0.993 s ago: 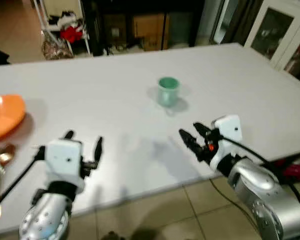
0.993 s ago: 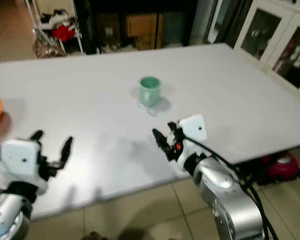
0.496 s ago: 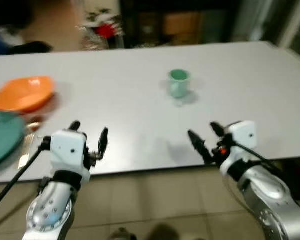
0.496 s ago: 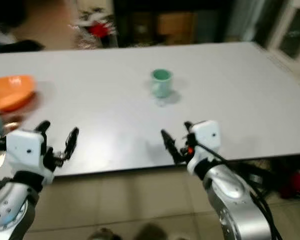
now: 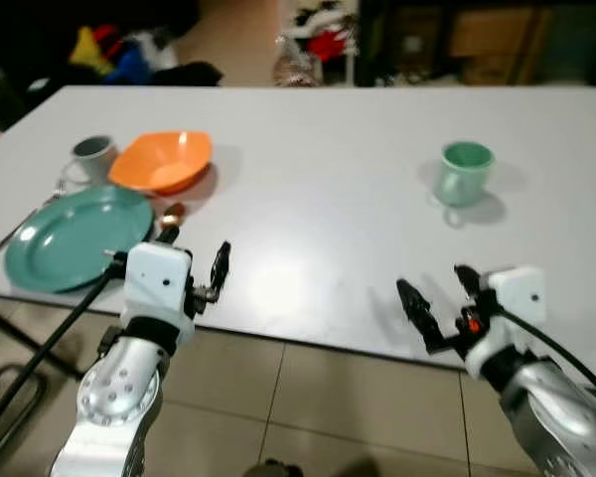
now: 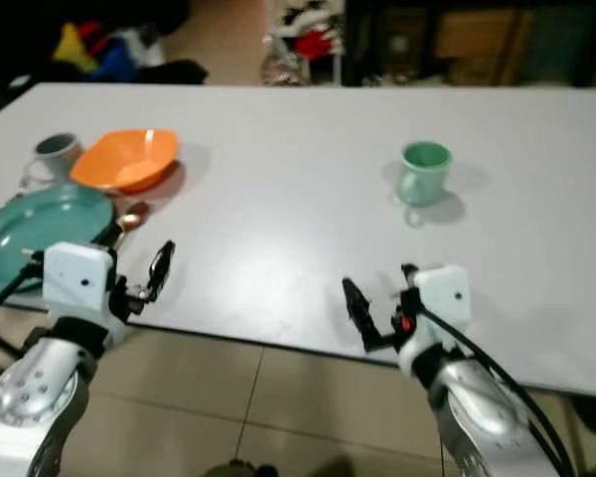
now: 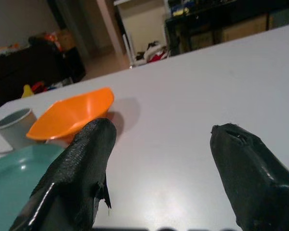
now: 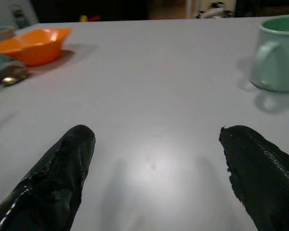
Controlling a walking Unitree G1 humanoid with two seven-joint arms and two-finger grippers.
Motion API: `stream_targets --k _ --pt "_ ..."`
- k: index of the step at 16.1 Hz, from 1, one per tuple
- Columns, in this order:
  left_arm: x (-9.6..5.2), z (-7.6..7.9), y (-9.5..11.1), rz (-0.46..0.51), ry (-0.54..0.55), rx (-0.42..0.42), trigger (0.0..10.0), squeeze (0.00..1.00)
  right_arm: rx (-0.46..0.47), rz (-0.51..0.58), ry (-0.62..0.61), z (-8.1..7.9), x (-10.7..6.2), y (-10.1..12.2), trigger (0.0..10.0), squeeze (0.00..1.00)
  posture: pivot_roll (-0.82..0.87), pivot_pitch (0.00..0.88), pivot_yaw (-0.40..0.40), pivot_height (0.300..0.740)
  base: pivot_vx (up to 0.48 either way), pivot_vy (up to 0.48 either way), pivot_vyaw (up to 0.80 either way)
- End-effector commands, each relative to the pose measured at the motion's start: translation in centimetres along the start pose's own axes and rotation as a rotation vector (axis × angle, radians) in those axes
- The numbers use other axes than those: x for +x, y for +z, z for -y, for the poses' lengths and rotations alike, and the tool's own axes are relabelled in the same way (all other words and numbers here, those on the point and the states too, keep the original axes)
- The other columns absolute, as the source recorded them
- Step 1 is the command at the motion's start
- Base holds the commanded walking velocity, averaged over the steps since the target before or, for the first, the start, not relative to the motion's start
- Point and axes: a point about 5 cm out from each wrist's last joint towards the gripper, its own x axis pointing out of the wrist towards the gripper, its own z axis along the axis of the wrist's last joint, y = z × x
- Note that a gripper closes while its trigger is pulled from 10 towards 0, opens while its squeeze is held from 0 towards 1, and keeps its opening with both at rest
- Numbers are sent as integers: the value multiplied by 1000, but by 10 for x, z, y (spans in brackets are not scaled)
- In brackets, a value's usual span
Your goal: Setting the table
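A green mug [image 5: 465, 172] stands alone on the right half of the white table [image 5: 318, 169]. At the table's left end lie a teal plate [image 5: 77, 238], an orange bowl [image 5: 163, 161], a grey cup [image 5: 92, 154], a spoon [image 5: 171, 214] and a fork [image 5: 25, 221]. My left gripper [image 5: 193, 263] hovers open over the near edge, just right of the plate. My right gripper [image 5: 440, 301] is open above the near edge, well short of the green mug [image 8: 277, 52]. The orange bowl [image 7: 72, 115] shows beyond the left fingers [image 7: 82, 168].
A tiled floor [image 5: 328, 397] lies below the table's near edge. Dark furniture, boxes and a heap of coloured items [image 5: 318, 30] stand beyond the far side. A black cable [image 5: 50, 343] runs down from my left wrist.
The camera has swung left and pulled back: the plate, bowl and grey cup have come into view, and the mug now sits further right. Both grippers stay open.
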Motion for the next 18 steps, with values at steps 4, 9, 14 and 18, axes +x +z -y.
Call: stream_targets --k 4,9,14,18 --pt "-3 6 -3 -9 -20 -32 10000 0 10 18 15 1 -6 8 10000 1000 -164 55 112 740 0 0 800" --pt "-17 4 -4 -25 18 -36 10000 0 -36 29 42 5 -6 27 10000 1000 -179 57 70 740 0 0 800" --pt "-25 3 -3 -35 26 -43 10000 0 35 41 71 -7 8 12 10000 1000 -141 58 94 740 0 0 800" --pt "-27 4 -1 -36 34 -43 10000 0 44 16 96 -13 12 5 10000 1000 -128 54 105 740 0 0 800"
